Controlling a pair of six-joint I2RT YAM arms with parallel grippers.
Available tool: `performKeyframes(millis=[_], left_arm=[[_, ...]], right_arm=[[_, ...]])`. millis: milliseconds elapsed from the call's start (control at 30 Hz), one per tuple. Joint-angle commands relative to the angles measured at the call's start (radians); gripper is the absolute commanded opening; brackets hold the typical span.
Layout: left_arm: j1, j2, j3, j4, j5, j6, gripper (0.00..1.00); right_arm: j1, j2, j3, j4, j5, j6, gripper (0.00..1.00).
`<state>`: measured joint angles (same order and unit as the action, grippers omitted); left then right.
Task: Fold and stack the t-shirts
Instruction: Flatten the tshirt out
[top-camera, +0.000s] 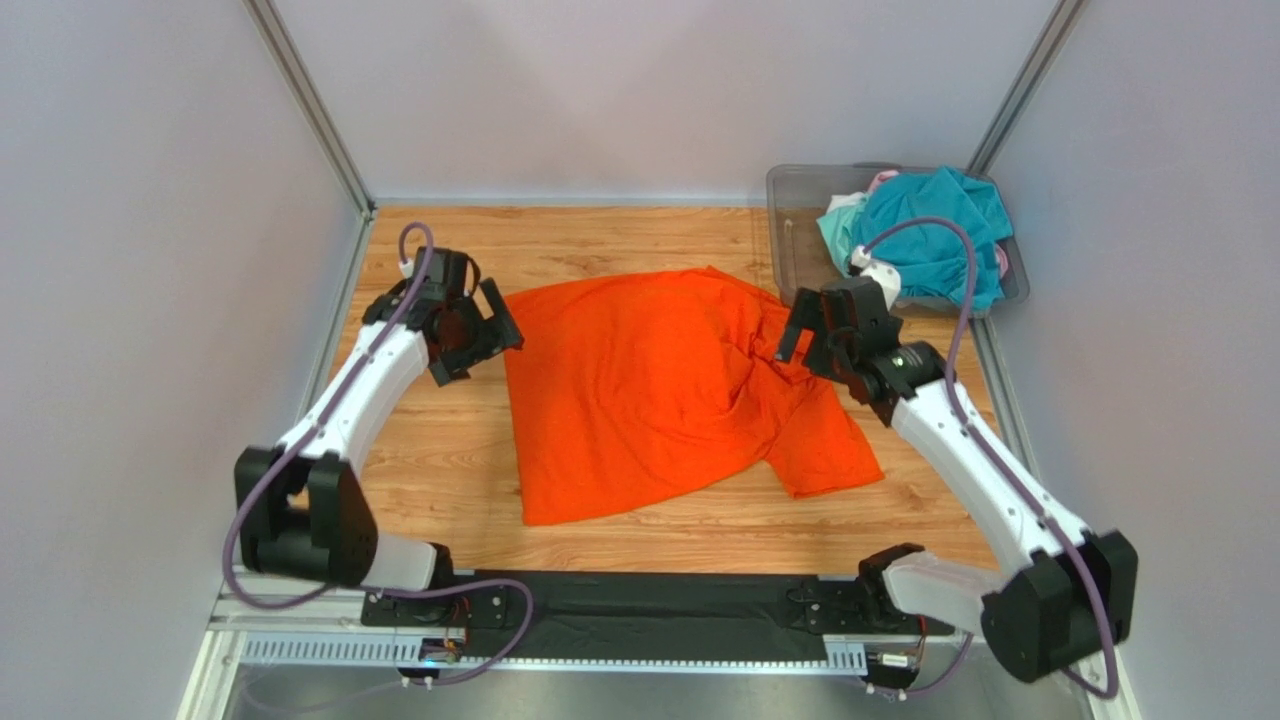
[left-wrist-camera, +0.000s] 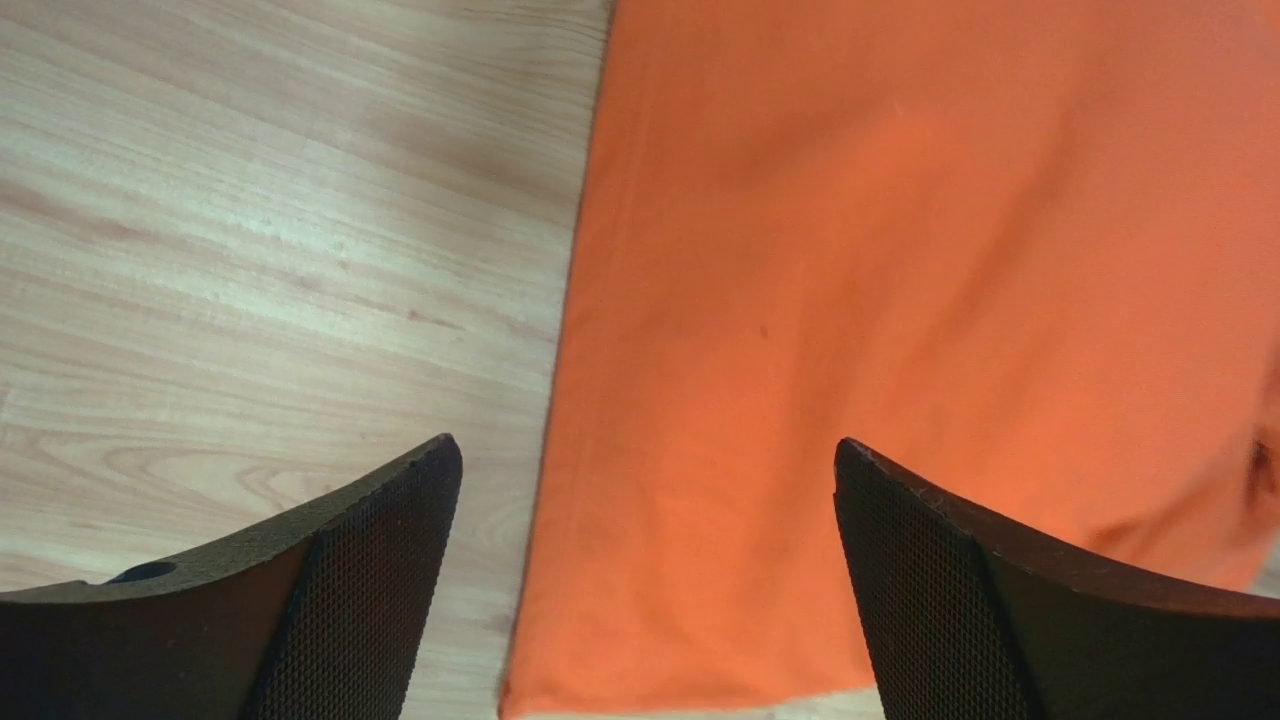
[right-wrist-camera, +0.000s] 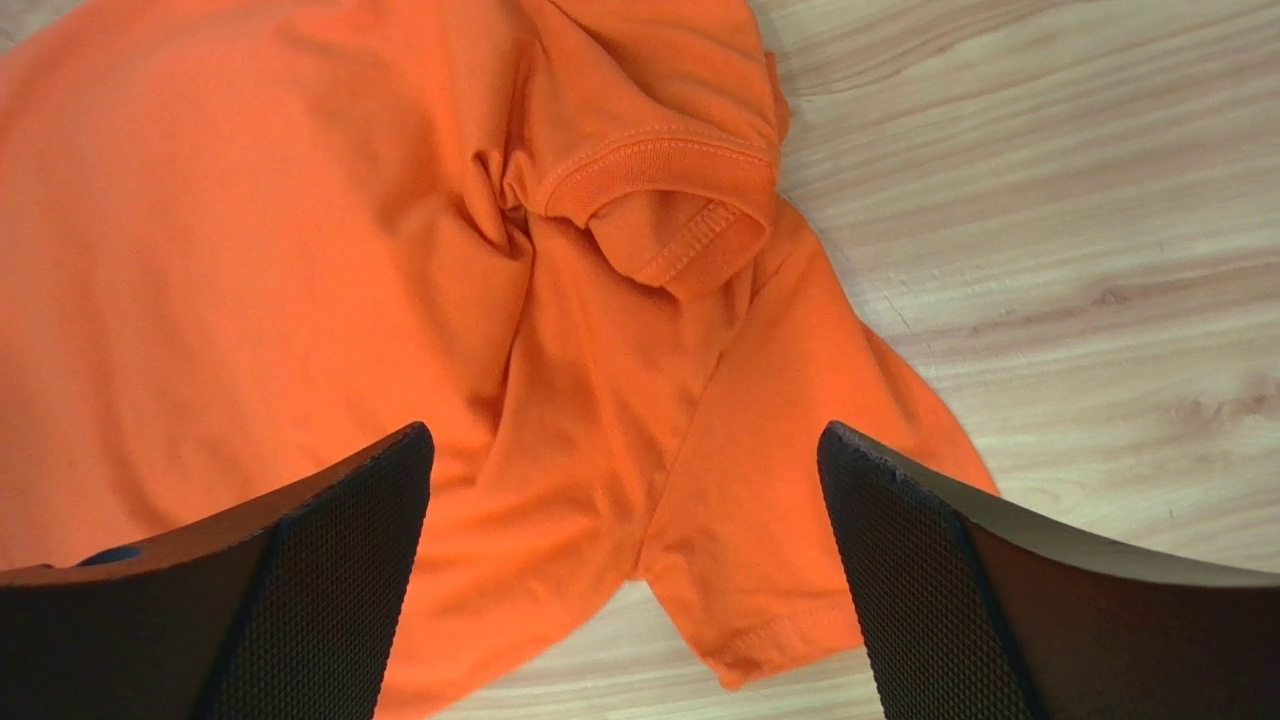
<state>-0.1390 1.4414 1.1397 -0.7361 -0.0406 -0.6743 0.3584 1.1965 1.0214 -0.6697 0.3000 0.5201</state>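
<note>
Hiding bin (top-camera: 783, 225) interior: heaped teal t-shirt (top-camera: 944, 233)

One orange t-shirt (top-camera: 661, 393); far right, one bin (top-camera: 783, 225) holding one teal t-shirt (top-camera: 944, 240), one mint t-shirt (top-camera: 839, 228) and one pink t-shirt (top-camera: 884, 180); one left tool (top-camera: 484, 353), one right tool (top-camera: 801, 342).

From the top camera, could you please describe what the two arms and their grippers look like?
The left arm and right arm have white links, black joint housings and a purple cable looping along each. The left gripper and right gripper are black; their fingers are broad tapering wedges with fine mesh-textured inner faces. I see no markings.
</note>
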Motion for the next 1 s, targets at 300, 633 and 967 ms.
performKeyframes(millis=[300, 633, 967], left_arm=[[-0.299, -0.524, -0.437, 0.018, 0.064, -0.135, 1.00], [-0.508, -0.667, -0.679, -0.009, 0.042, -0.379, 0.97], [-0.508, -0.593, -0.692, -0.002, -0.131, -0.438, 0.59]], right_arm=[[-0.001, -0.541, -0.407, 0.042, -0.036, 0.247, 1.00], [-0.001, -0.684, -0.518, 0.038, -0.065, 0.307, 1.00], [-0.001, -0.684, -0.541, 0.036, -0.102, 0.287, 1.00]])
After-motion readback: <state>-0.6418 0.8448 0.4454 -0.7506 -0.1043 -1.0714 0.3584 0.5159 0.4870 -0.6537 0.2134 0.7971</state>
